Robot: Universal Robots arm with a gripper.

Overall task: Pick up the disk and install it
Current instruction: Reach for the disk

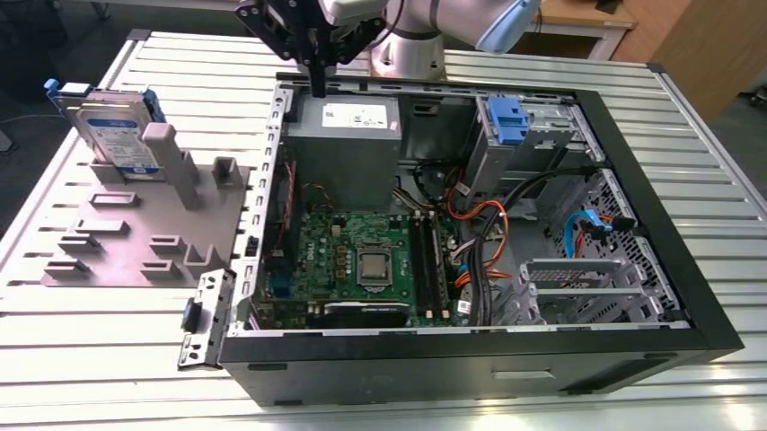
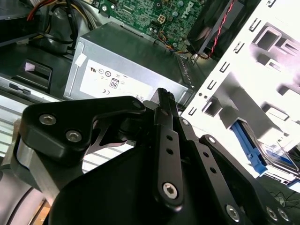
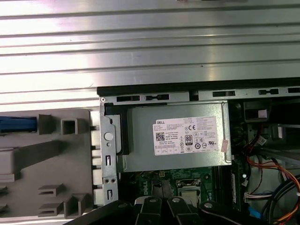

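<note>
Gripper (image 1: 319, 87) parked over the PC, disk (image 1: 114, 126) way off to its side

Fingers look pinched together with nothing in them, pointing straight down just above the power supply box (image 1: 348, 135). The disk is outside the case (image 1: 671, 260), well apart toward the exterior view's left, standing on end in the grey fixture (image 1: 144, 229), long axis upright.
</note>
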